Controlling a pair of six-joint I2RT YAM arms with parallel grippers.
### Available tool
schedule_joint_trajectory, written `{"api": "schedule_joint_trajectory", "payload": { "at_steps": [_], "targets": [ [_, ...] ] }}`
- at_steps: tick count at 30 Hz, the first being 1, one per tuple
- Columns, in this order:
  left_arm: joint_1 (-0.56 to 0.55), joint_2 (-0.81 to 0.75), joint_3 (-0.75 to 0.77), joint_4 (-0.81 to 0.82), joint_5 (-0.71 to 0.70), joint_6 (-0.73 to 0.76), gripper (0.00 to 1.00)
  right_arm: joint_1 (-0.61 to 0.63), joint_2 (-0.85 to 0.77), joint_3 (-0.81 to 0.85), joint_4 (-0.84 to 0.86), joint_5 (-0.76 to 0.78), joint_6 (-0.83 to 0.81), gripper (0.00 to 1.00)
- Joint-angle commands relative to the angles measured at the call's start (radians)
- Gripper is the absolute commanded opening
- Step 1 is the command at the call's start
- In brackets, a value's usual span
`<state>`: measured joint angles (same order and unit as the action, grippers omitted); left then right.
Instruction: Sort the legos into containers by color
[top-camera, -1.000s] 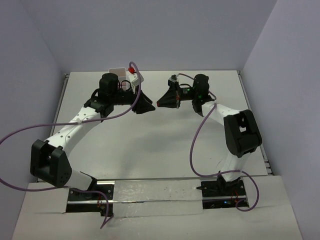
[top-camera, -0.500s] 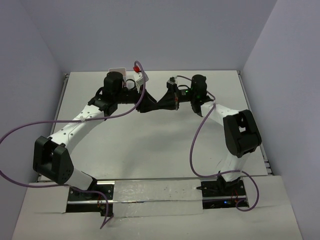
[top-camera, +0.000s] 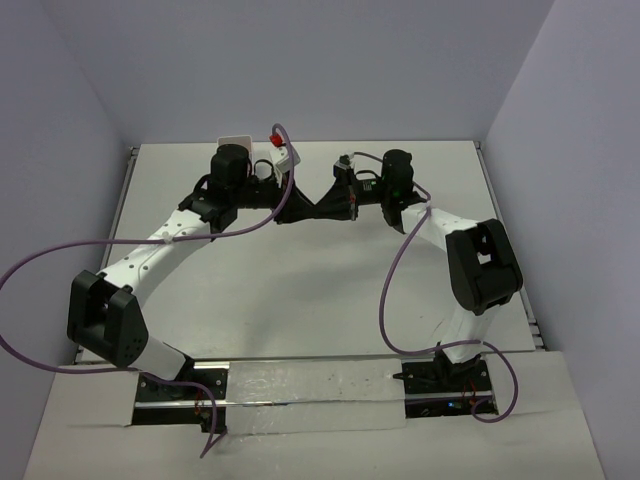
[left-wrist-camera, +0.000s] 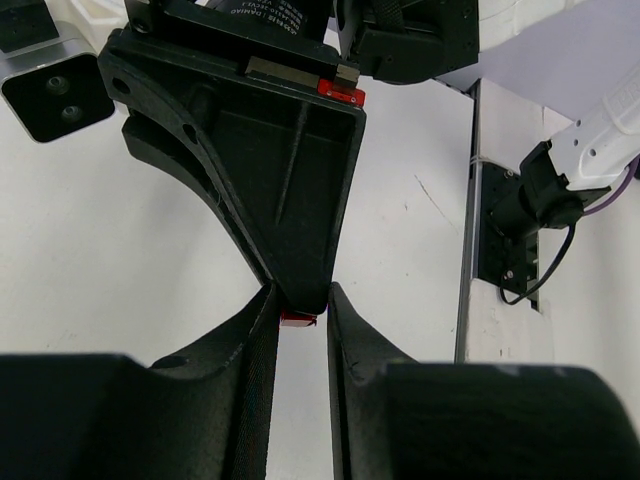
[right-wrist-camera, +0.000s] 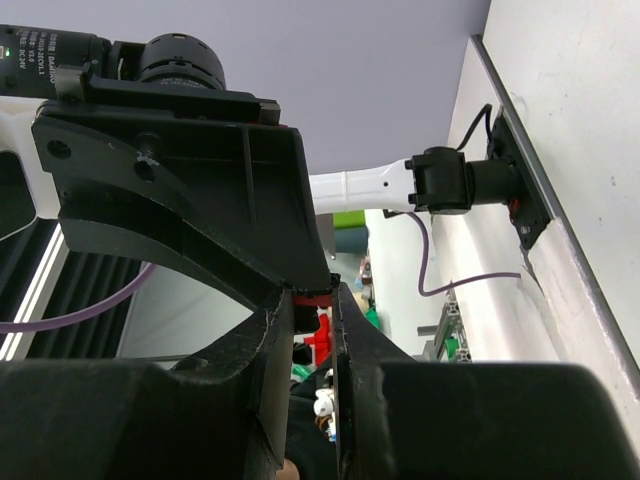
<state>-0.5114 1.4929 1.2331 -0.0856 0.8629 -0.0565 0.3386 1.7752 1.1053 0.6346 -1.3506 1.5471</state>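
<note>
Both pincers have drawn together since 1 second ago: their tips then stood apart over the far middle of the desk, and now the left pincer and the right pincer meet tip to tip there, held above the surface. From the left wrist, the left pincer's 2 fingers stand narrowly apart, with the black tip of the right pincer coming down between them. A small red lego sits right at that tip, inside the gap. One finger lies against the piece's edge, but I cannot tell whether both fingers press on it, so the left pincer's grip stays unsettled. From the right wrist, the right pincer's fingers are closed on that same red lego, which shows as a thin red strip pinched between their tips. The left pincer's broad black body reaches in from above and meets the piece there, and each pincer sees the other edge-on. A white tray lies near the far edge of the desk, left of the middle. It is mostly hidden behind the left arm, and its compartments cannot be made out. A purple cable loops down from the right arm toward the near edge.
</note>
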Motion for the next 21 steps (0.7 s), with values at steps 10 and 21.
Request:
{"api": "schedule_joint_trajectory", "payload": {
  "at_steps": [10, 21],
  "targets": [
    [-0.007, -0.024, 0.013, -0.074, -0.199, 0.158, 0.00, 0.000, 0.004, 0.025, 0.029, -0.036, 0.025, 0.27],
    [-0.008, -0.018, 0.002, -0.057, -0.259, 0.145, 0.00, 0.000, 0.000, 0.011, 0.076, -0.037, 0.062, 0.26]
  ]
}}
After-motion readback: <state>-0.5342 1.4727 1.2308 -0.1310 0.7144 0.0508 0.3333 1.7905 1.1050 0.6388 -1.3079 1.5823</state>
